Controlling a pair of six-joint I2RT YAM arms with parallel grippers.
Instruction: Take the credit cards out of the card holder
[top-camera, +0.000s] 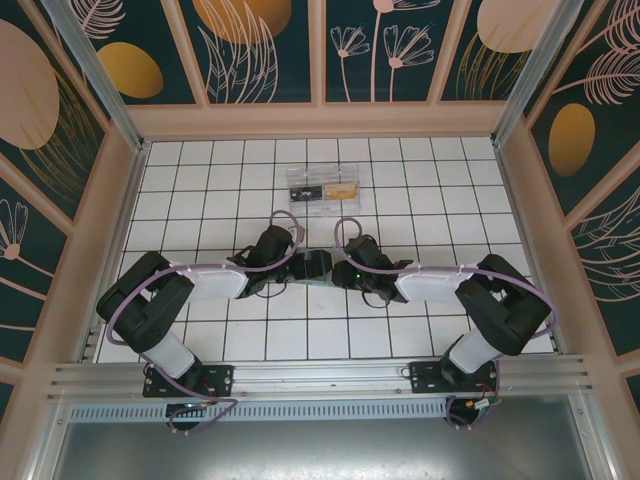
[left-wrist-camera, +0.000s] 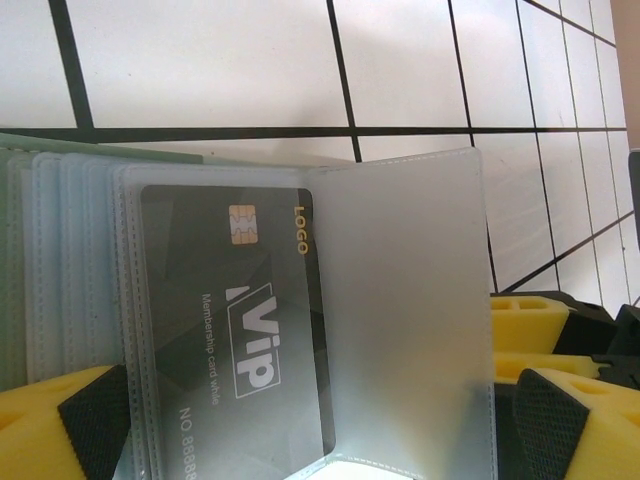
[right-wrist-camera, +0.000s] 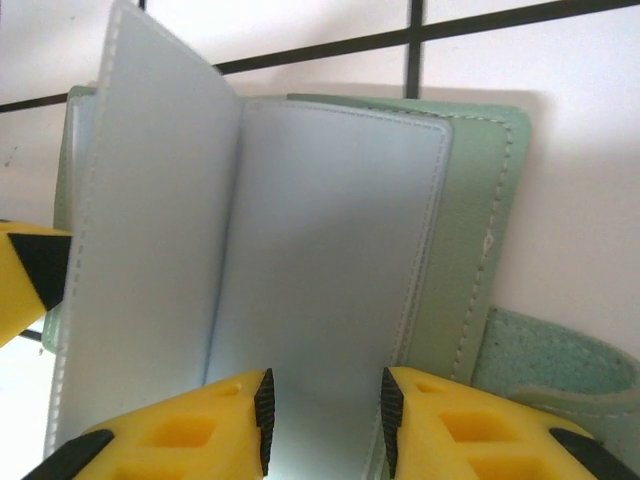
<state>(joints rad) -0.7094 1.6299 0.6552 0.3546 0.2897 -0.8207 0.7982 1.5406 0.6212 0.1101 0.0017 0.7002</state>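
Card holder (top-camera: 318, 266), pale green, lies open at the centre of the top view, between the 2 grippers. Right gripper (right-wrist-camera: 325, 415) is part open over a clear sleeve (right-wrist-camera: 330, 250) at bottom centre of its view. Left gripper (left-wrist-camera: 325, 425) is spread wide, grasping nothing, with a grey VIP card (left-wrist-camera: 235, 330) between its fingers. Risk: closing could catch plastic along with the card and drag the holder.
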